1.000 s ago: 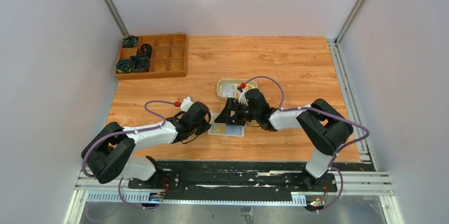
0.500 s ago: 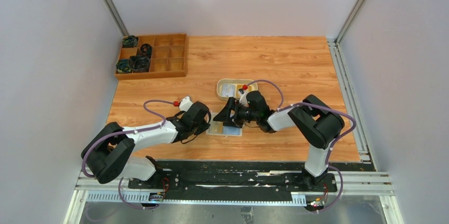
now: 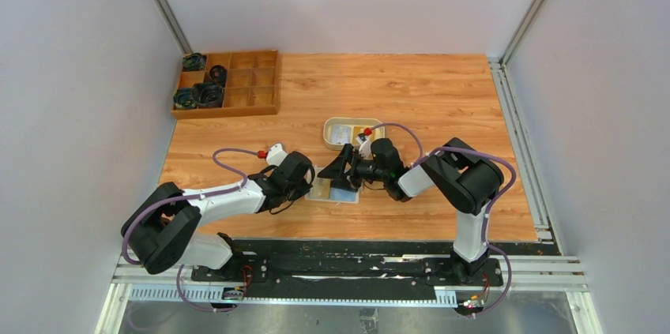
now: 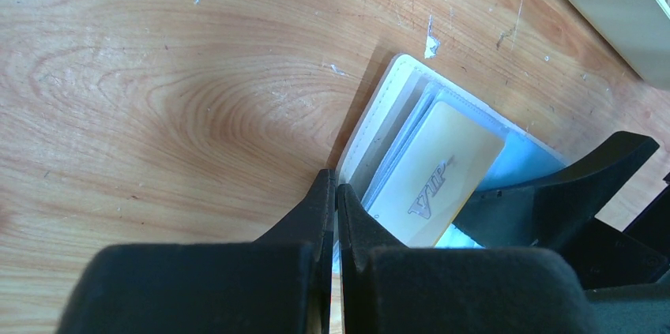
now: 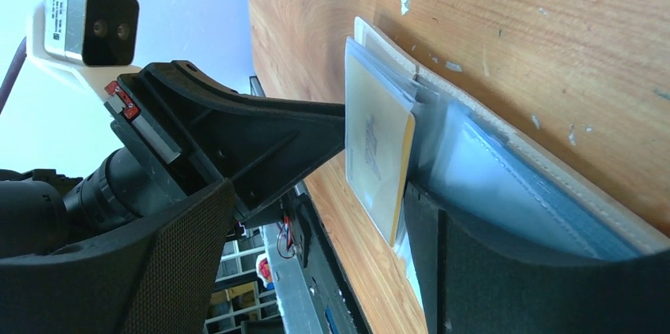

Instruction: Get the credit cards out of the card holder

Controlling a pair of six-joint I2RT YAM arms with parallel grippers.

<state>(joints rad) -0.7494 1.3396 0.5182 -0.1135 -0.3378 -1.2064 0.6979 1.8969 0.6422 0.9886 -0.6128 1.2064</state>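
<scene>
The card holder (image 3: 336, 190) lies open on the worktop, just on the near side of the oval tray (image 3: 330, 125) and apart from it. A yellow card (image 4: 438, 172) stands partly out of its clear pockets, its free end tilted up off the holder. I cannot tell whether the pale blue beside it is another card or only lining.

I judge the card to be light, thin and stiff, with a smooth face that would slip under a loose pinch. The best hold is across its two long edges, near the free end, where nothing covers it. The holder is soft and light, and the sleeve probably grips the card by friction. It would likely slide or lift along with the card unless it is pinned.

My left end effector (image 4: 335, 192) has its fingers closed together at the holder's cream rim, on the side turned away from the tray. I cannot tell whether a lip of the rim is caught between them or whether they only press it down.

My right end effector (image 5: 320, 192) is spread wide and grips nothing. It straddles the yellow card, with one finger against the card's edge. It comes in low from the tray's side.

Both forearms lie close to the worktop with the wrists turned, so the right fingers run almost flat along it. My right elbow is folded high, well clear of the tray.
</scene>
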